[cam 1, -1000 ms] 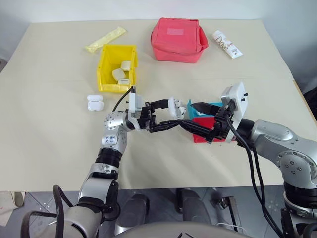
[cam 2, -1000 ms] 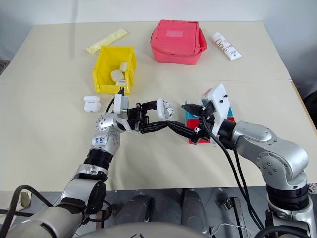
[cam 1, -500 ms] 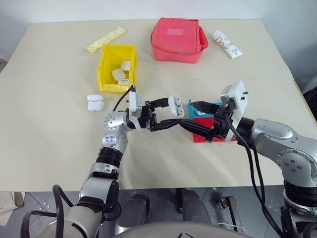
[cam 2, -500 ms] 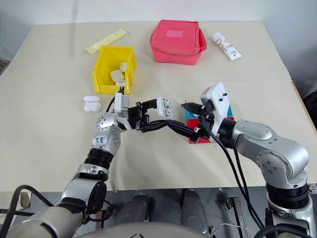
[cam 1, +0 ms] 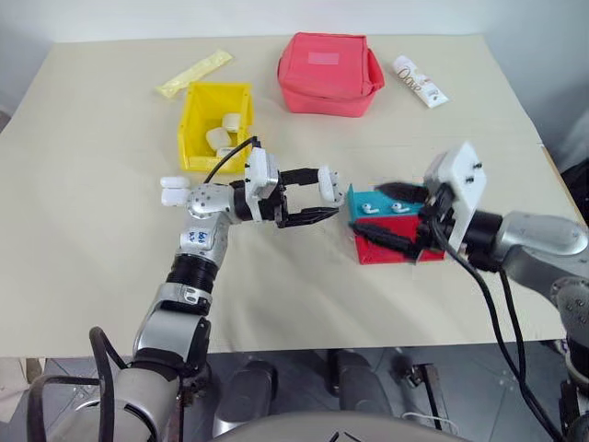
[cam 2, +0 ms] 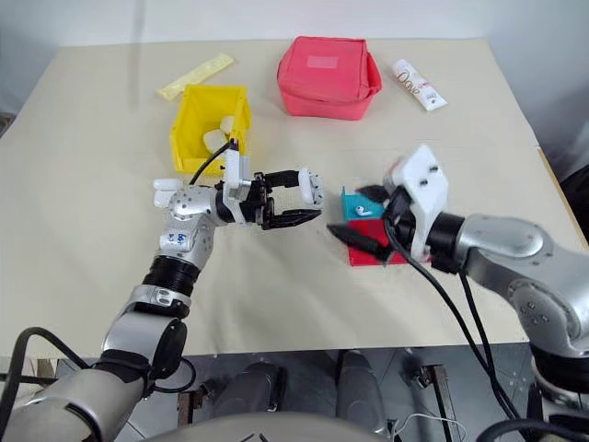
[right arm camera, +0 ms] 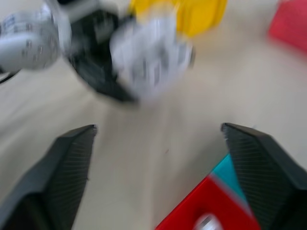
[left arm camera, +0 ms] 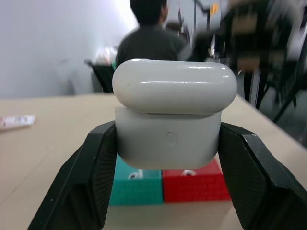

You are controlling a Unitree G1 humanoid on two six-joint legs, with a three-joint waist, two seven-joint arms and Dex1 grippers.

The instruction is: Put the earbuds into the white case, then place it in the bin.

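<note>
My left gripper is shut on the white case, held above the table near its middle. In the left wrist view the case sits between both black fingers, its lid swung open. Two earbuds lie in a blue tray just right of the case. My right gripper hovers open over that tray, apart from the case. The yellow bin stands at the back left with several white cases inside.
A red tray adjoins the blue one. Another white case lies left of my left arm. A red pouch, a white tube and a yellow packet lie along the far edge.
My right gripper has drawn back to the right and lifted, so its lower finger no longer reaches under the case. My left gripper has edged farther from me, still holding the case.
</note>
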